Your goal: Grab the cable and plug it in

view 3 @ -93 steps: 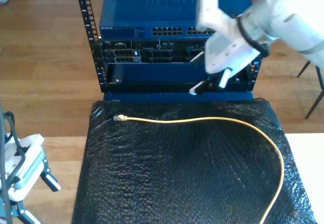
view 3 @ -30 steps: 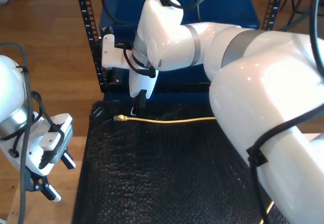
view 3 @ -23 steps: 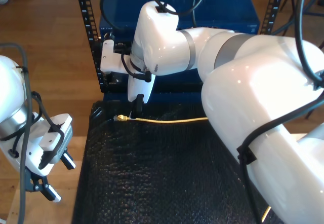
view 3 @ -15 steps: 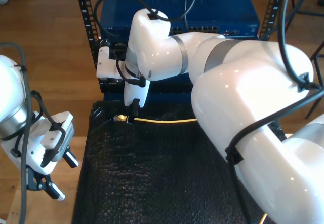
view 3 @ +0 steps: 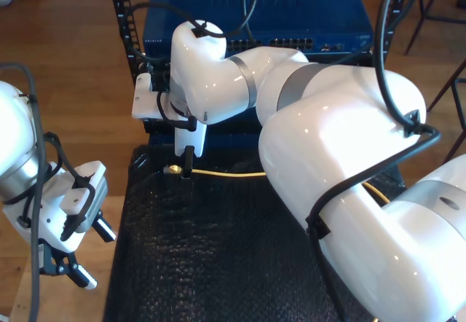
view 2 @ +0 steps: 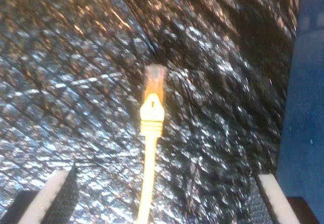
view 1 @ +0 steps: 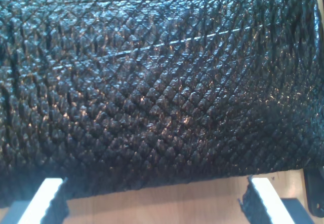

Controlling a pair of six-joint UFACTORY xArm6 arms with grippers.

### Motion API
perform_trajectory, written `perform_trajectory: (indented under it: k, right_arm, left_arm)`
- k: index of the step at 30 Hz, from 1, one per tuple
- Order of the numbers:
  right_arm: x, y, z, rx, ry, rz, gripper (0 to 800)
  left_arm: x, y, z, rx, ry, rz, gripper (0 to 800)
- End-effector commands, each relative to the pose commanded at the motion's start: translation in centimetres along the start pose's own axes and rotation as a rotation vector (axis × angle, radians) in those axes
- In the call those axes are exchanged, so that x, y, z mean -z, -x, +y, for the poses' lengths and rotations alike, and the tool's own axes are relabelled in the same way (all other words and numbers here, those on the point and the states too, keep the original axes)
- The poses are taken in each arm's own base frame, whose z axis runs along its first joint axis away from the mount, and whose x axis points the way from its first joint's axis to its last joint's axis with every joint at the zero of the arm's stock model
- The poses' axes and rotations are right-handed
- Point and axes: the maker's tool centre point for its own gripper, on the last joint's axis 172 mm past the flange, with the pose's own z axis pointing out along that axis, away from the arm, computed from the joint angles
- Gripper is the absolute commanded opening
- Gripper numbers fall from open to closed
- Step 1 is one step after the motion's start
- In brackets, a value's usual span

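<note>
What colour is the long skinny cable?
Pale yellow. The cable shows best in the second wrist view, lying on the black mat.

Wooden floor (view 3: 65, 52) — chair legs (view 3: 445, 81) at the exterior view's right.

Your second claw (view 3: 183, 170) has swung in from the exterior view's right, dropping to the plug end of the cable (view 3: 218, 173); your first claw (view 3: 86, 253) has risen alongside the counter (view 3: 218, 264).
</note>
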Motion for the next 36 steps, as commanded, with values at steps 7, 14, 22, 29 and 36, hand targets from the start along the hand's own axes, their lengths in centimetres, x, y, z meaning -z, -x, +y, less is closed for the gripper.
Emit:
perform_trajectory:
  k: [7,14,22,29,36]
  right_arm:
    - [-1.0,-1.2,-0.2,0.012,-0.012,-0.007,784]
    - [-1.2,-1.5,0.1,-0.02,-0.009,-0.006,774]
    - [-2.0,-1.4,-0.2,-0.028,-0.02,-0.013,753]
    - [-2.4,-1.6,-0.5,-0.027,-0.025,-0.016,712]
    - [-2.6,-1.7,-0.8,-0.023,-0.028,-0.019,635]
  left_arm:
    - [0.0,0.0,0.0,0.002,-0.001,-0.001,800]
    - [0.0,0.0,0.0,0.002,0.0,0.0,800]
    - [-0.1,0.0,0.0,0.001,0.001,0.0,800]
    - [-0.1,0.0,0.0,0.001,0.001,0.0,800]
    - [0.0,0.0,0.0,0.001,0.0,0.0,800]
